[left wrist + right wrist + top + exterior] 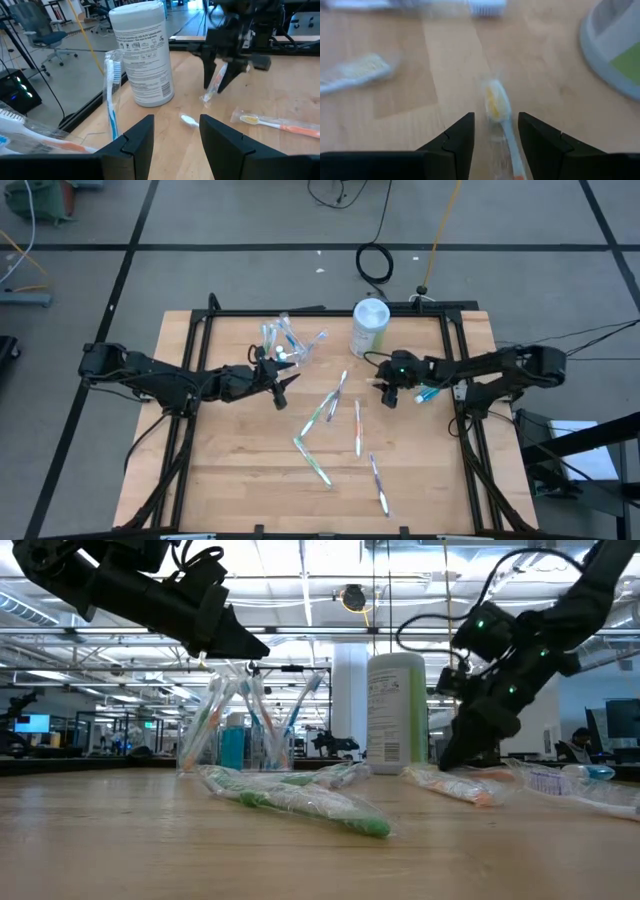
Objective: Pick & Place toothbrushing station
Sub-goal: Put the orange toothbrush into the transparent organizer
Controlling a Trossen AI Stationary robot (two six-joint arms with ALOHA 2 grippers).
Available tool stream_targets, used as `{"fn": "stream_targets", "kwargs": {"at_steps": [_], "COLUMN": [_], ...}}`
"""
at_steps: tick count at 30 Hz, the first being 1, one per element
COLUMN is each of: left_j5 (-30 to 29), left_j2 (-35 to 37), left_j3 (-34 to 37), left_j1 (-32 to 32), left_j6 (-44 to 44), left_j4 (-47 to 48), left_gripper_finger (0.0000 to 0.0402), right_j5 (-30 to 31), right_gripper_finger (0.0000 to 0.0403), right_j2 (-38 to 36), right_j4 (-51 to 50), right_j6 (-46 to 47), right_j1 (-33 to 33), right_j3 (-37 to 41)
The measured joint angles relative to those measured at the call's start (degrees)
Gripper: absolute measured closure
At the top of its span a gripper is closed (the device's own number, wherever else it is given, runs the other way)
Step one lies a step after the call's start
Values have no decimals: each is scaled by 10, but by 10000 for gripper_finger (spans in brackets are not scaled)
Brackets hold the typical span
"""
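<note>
The clear cup point(285, 345) stands at the table's far middle with several toothbrushes point(235, 730) upright in it. My left gripper point(282, 390) hovers just on the near side of the cup, open, with nothing between its fingers point(145, 135). A white brush head point(189, 120) lies on the wood beyond them. My right gripper point(386, 394) hangs near the pale-green canister point(369, 327), on its near side, part open over a wrapped toothbrush point(217, 82) with a yellow head point(495, 105). My right gripper does not yet have the wrapped toothbrush by its handle point(512, 150), which runs back between the two fingers and along them, close to one finger. The fingers slant down from the table's right. The brush lies on the wood.
Several wrapped toothbrushes lie loose on the middle of the table point(335, 405), toward the near edge point(315, 462) point(378, 485), and under the right arm point(430, 392). An orange-handled one point(275, 122) lies beside the right gripper. A black frame point(300, 313) rims the table.
</note>
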State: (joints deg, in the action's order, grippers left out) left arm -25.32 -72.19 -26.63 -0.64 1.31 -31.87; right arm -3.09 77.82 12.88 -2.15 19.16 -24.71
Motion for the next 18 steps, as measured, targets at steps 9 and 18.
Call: {"fn": "stream_targets", "kwargs": {"at_steps": [9,18], "left_j5": [3,3], "left_j2": [0,0], "left_j3": [0,0], "left_j1": [0,0], "left_j6": [-1,-1], "left_j4": [-1,-1], "left_gripper_finger": [241,241], "right_j5": [20,28], "right_gripper_finger": [261,330], "right_j2": [63,64], "right_j4": [13,9], "right_j6": [-31,-7], "right_j1": [4,3], "right_j3": [-10,-9]}}
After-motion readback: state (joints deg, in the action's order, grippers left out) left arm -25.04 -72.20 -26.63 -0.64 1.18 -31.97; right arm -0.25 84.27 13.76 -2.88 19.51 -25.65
